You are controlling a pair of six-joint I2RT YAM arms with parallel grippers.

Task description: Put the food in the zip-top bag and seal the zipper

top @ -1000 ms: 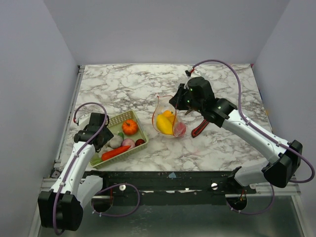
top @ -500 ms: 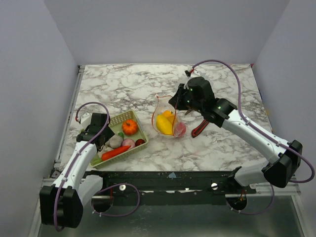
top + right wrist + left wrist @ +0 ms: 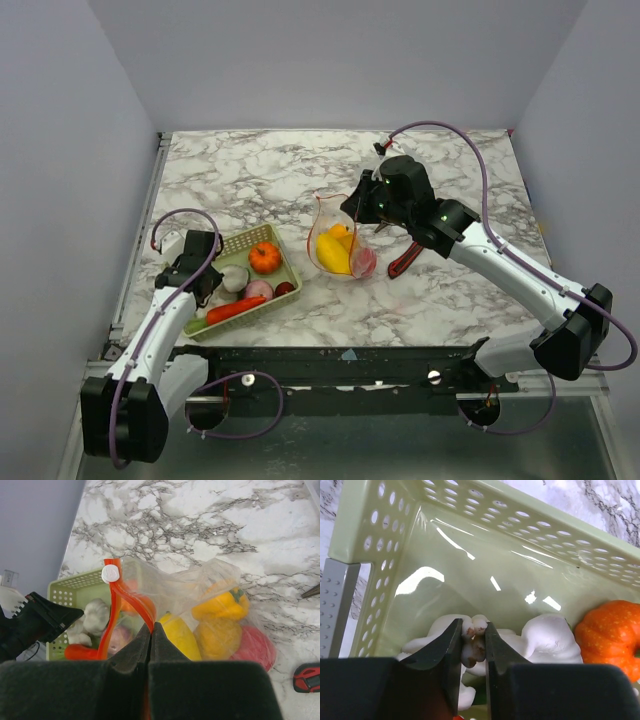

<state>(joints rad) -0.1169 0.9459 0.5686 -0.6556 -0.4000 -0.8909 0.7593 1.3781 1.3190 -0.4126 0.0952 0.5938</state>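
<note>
Here, left gripper [image 3: 472, 630] on ginger [image 3: 435, 635]

Glossy plastic food [image 3: 550, 640], basket [image 3: 485, 545] (smooth, perforated), clear filmy bag [image 3: 215, 575]

The marbled bench [image 3: 250, 170] carries a pale green basket [image 3: 243, 238] at left and a red-and-black knife [image 3: 404, 261] at right. Between them, seemingly resting on it, is the zip-top bag [image 3: 325, 225].

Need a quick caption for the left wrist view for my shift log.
Left gripper pinches the brown-tipped knobs of a white ginger root inside the green basket, an orange pumpkin beside it.
</note>
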